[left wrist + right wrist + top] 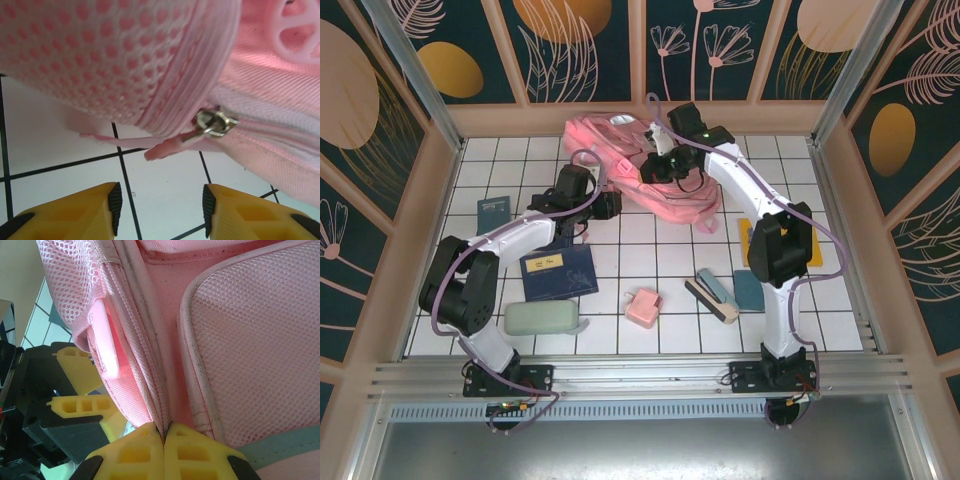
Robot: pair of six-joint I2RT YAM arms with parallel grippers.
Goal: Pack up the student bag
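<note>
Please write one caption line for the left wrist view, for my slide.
Open left gripper above the white tiled table, facing the metal zipper slider of the pink student bag.

Bright, even light casts soft table (620, 240) shadows; the student bag (100, 60) blurs slightly in wrist close-ups.

The student bag (100, 50) is showing matt pink cloth: open mesh at 10 o'clock, tight weave at 3 o'clock. Its zipper slider (216, 122) is gleaming as polished metal.
</note>
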